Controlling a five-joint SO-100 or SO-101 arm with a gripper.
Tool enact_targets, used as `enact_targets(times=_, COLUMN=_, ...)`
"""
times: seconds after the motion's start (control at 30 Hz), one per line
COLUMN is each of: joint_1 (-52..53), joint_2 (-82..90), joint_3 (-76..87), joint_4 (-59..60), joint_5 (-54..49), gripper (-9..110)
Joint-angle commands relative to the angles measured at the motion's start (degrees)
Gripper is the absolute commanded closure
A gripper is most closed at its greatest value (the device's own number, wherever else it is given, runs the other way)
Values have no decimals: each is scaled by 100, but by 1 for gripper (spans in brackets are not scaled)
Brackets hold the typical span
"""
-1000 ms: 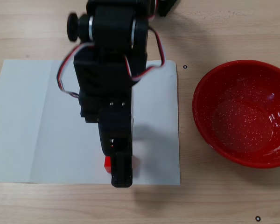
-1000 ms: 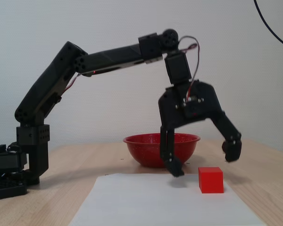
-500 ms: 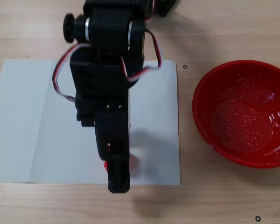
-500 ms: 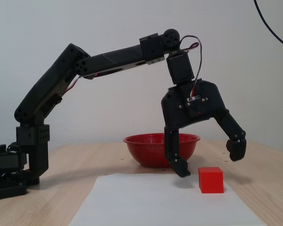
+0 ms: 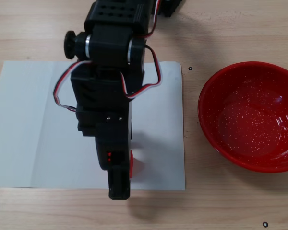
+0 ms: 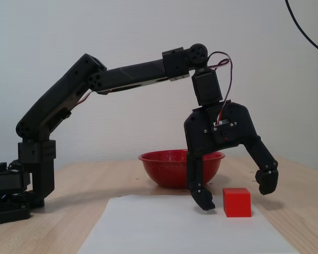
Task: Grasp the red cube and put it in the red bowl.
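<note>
On the paper [image 6: 185, 225]: cube [image 6: 237, 201], resting flat near the sheet's front edge.
Gripper [image 6: 236, 194]: fingers spread wide, one tip either side of the cube, holding nothing.
Overhead: arm hides most of the cube [image 5: 134, 164]; only a red sliver shows.
Bowl [image 5: 252, 115]: empty, on the wooden table [image 5: 230, 206], right of the paper.

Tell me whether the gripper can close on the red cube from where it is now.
Probably yes. In the side-on fixed view the gripper is open, straddling the red cube, with one fingertip low beside it and the other higher. Nothing else sits between them on the white paper; it likely needs to drop slightly.
</note>
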Motion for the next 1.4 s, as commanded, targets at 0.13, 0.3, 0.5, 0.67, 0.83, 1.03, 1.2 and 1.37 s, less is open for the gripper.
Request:
enact_targets(times=0.13, joint_1=-53, joint_2=334, joint_3=-703, joint_4=-149, joint_5=97, gripper=62)
enact_targets(times=0.3, joint_1=-35, joint_2=316, joint_3=-703, joint_4=-105, joint_5=79, gripper=66)
enact_targets(times=0.5, joint_1=-18, joint_2=316, joint_3=-712, joint_4=-53, joint_5=35, gripper=75)
enact_targets(times=0.67, joint_1=-26, joint_2=308, joint_3=-712, joint_4=0, joint_5=62, gripper=93)
enact_targets(times=0.83, joint_1=-44, joint_2=343, joint_3=-703, joint_4=167, joint_5=53, gripper=101)
enact_targets(times=1.03, joint_1=-26, joint_2=554, joint_3=-905, joint_4=431, joint_5=-44, gripper=101)
enact_targets(times=1.2, joint_1=0, joint_2=861, joint_3=-1002, joint_4=650, joint_5=-123, gripper=101)
enact_targets(times=1.37, joint_1=26, joint_2=1301, joint_3=-958, joint_4=870, joint_5=-158, gripper=101)
